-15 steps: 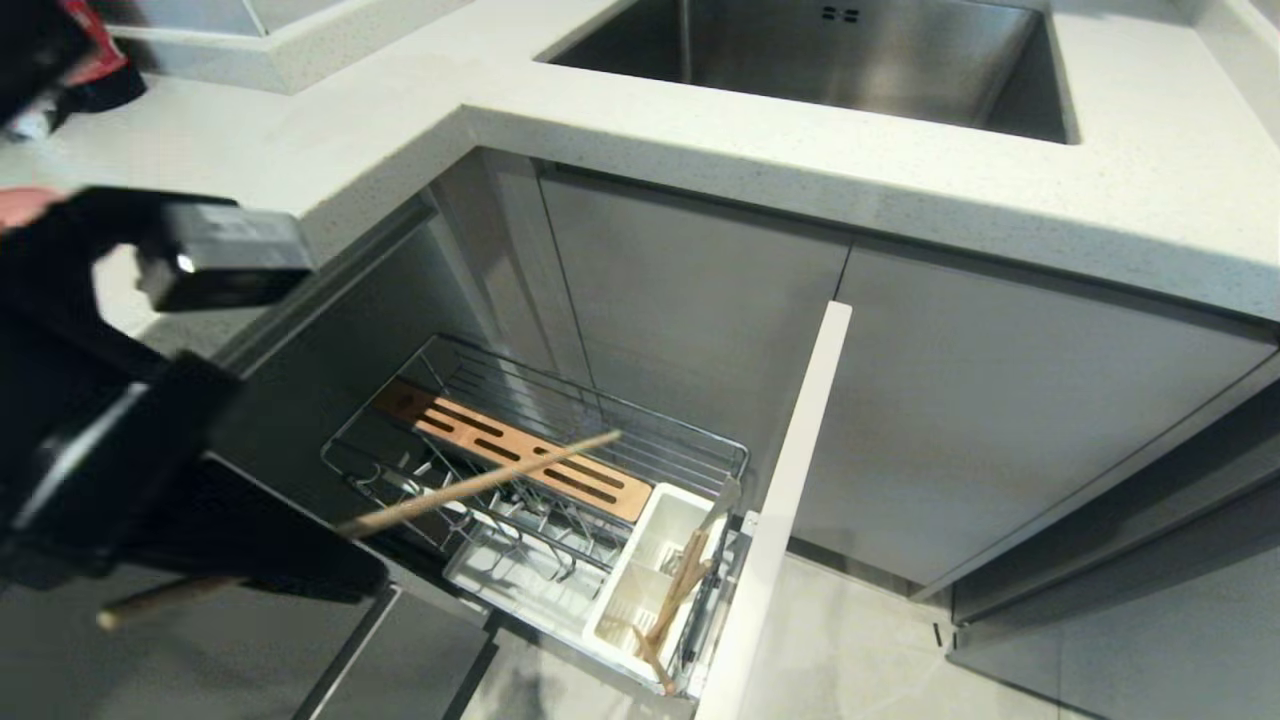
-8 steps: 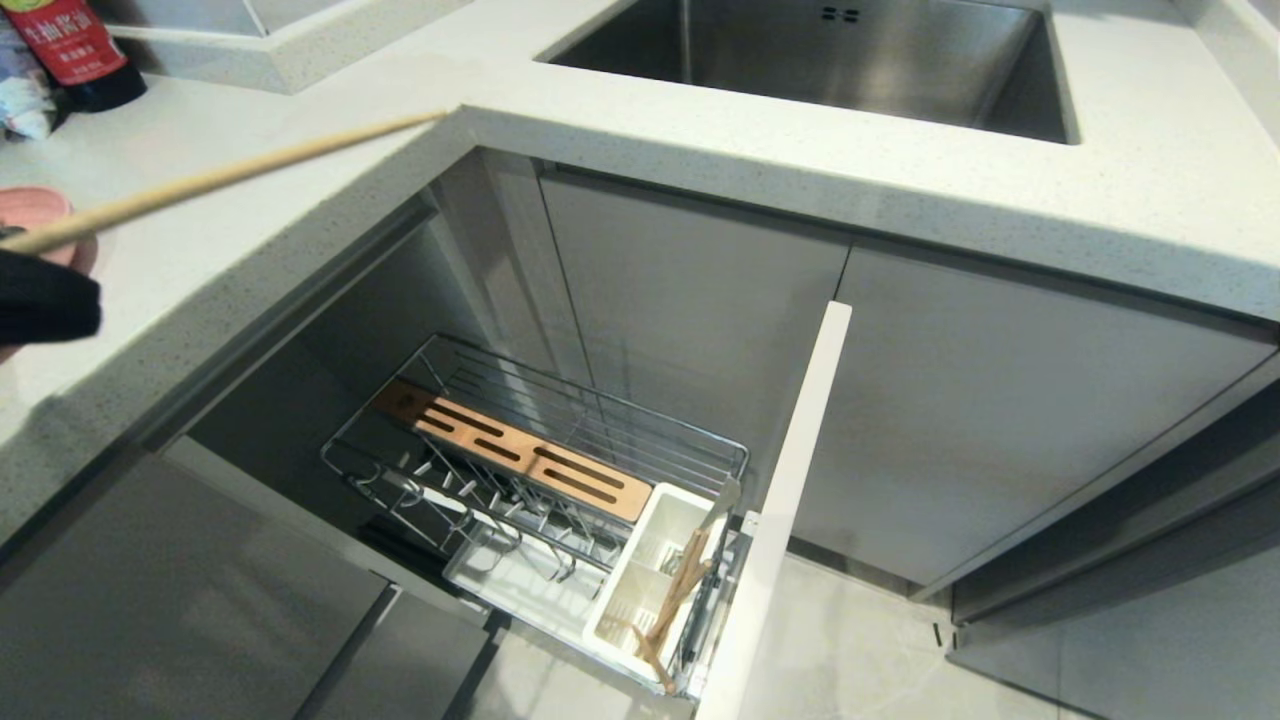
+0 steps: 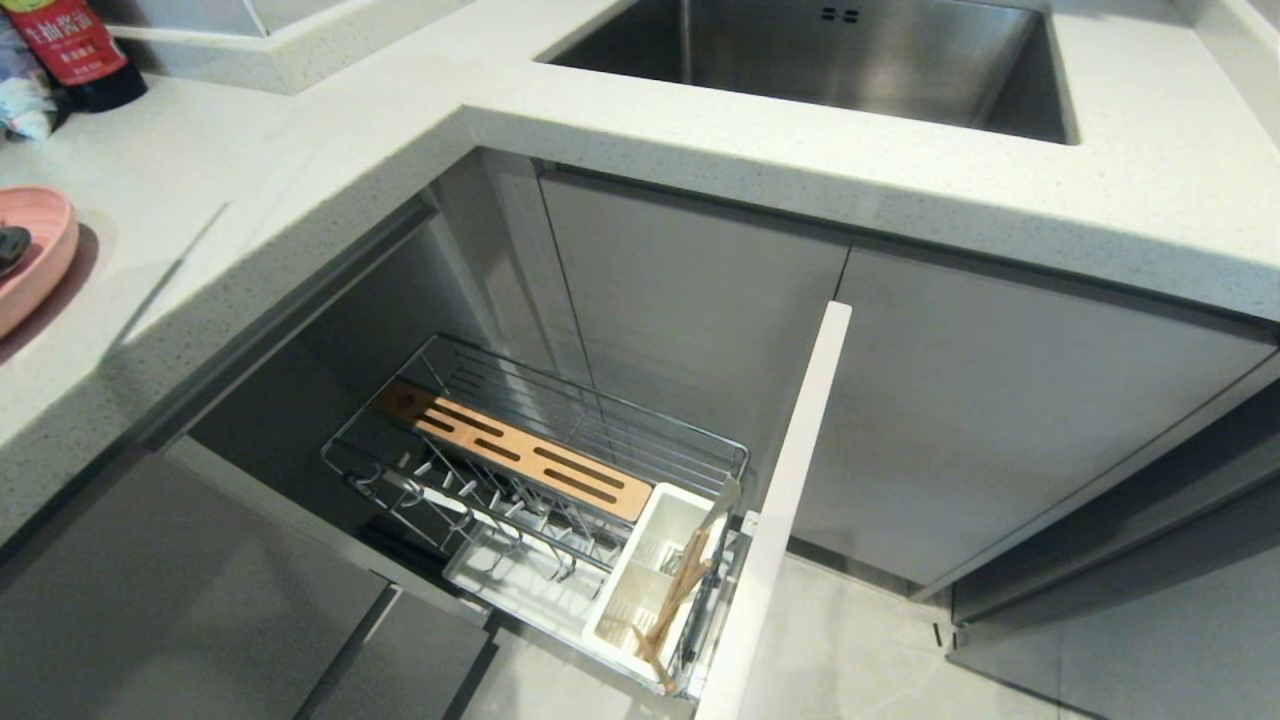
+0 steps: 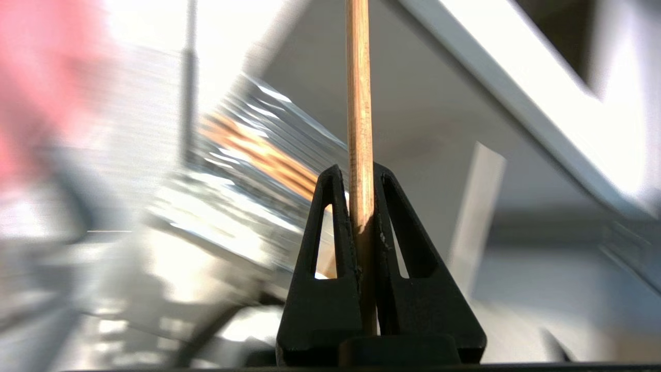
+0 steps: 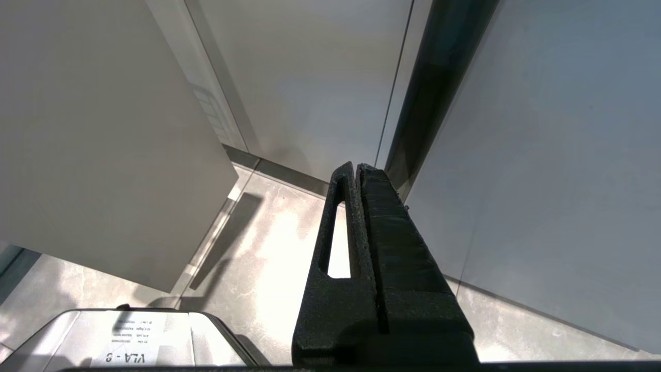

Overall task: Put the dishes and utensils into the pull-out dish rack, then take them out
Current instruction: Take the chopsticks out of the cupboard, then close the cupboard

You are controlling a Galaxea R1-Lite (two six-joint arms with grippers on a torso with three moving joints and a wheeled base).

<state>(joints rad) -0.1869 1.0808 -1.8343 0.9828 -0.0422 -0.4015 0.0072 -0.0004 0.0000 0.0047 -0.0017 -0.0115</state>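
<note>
My left gripper (image 4: 357, 170) is shut on one light wooden chopstick (image 4: 359, 77), which sticks straight out past the fingertips. This arm is outside the head view. The pull-out dish rack (image 3: 600, 430) stands pulled out below the counter, its plate prongs bare, with its wooden strip (image 3: 510, 452) and pale front panel (image 3: 790, 480). Brown wooden sticks (image 3: 680, 590) lean in its white utensil box (image 3: 640, 560). A pink plate (image 3: 35, 255) sits on the counter at the far left with a dark thing on it. My right gripper (image 5: 356, 166) hangs shut and empty near the floor.
A steel sink (image 3: 850, 60) is set into the speckled white countertop (image 3: 300, 150). A red-labelled bottle (image 3: 75, 45) stands at the back left. Grey cabinet doors (image 3: 1000, 420) flank the rack, and tiled floor (image 3: 850, 650) lies beside it.
The left arm swung up and left from beside the rack with the chopstick, passed over the counter and left the head view. The pink plate now shows uncovered.
</note>
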